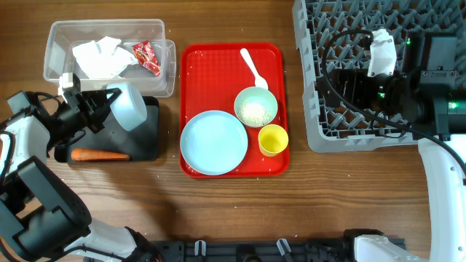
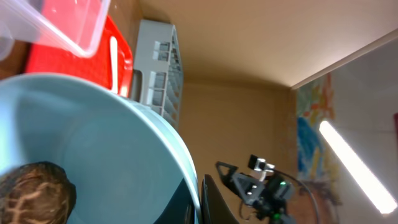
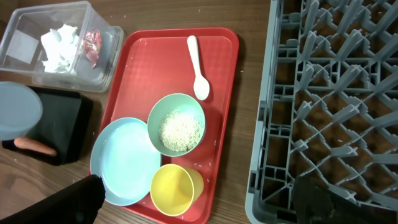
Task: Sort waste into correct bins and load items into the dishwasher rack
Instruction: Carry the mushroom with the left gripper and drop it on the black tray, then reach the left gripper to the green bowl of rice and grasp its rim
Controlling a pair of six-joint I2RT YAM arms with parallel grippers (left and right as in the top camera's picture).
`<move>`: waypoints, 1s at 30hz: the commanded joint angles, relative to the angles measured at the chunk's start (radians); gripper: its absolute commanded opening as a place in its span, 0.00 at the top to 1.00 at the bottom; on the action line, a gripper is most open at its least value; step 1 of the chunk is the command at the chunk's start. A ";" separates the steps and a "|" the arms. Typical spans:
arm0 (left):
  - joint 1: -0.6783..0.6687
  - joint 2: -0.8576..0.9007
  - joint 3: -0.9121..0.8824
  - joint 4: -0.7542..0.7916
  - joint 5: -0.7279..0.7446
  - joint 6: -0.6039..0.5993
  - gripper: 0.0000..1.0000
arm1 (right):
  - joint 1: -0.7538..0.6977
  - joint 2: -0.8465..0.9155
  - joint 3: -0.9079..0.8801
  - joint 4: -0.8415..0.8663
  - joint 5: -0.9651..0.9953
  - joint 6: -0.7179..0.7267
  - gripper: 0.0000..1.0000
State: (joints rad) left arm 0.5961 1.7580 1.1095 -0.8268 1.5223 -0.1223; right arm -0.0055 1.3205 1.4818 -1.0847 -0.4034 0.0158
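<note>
Wooden table [image 1: 233,218] status: tissue [image 1: 98,57] and wrapper [image 1: 148,57] lay in the clear tub [image 1: 54,33] and the carrot [image 1: 100,154] in the black tray [image 1: 149,142]. Plate [image 1: 213,142], rice bowl [image 1: 255,107], cup [image 1: 273,140] and spoon [image 1: 253,65] sat unloaded on the red tray [image 1: 196,65], and the rack [image 1: 313,124] held nothing. The left gripper [image 1: 102,109] was clamped on a tipped bowl [image 1: 129,105] directly above the black tray with the brown lump [image 2: 34,193] inside, while the right gripper [image 1: 342,84] hung spread wide and empty over the rack.

The wooden table [image 1: 233,211] is carrying four things directly; a clear tub [image 1: 58,33] is sitting at the far left, a black tray [image 1: 149,138] lying just beside it; a red tray [image 1: 218,65] is resting mid-table; a grey rack [image 1: 313,131] is occupying the right side.
</note>
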 commanded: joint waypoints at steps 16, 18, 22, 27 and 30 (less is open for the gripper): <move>0.008 -0.019 -0.001 0.097 -0.148 -0.144 0.96 | -0.003 0.010 0.015 0.005 -0.004 0.010 0.00; -0.034 -0.049 0.008 0.140 -0.156 -0.144 0.96 | -0.003 0.010 0.015 0.011 -0.004 0.011 0.00; -0.192 -0.156 0.084 0.214 -0.303 -0.145 0.96 | -0.003 0.010 0.015 0.018 -0.005 0.012 0.00; -0.510 -0.266 0.218 0.272 -0.823 -0.141 0.96 | -0.003 0.010 0.015 0.018 -0.005 0.014 0.00; -0.739 -0.273 0.237 0.370 -1.170 -0.004 0.94 | -0.003 0.010 0.015 0.017 -0.005 0.014 0.00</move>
State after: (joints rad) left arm 0.0746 1.5196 1.3121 -0.5236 0.8635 -0.2554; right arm -0.0055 1.3205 1.4818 -1.0698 -0.4034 0.0200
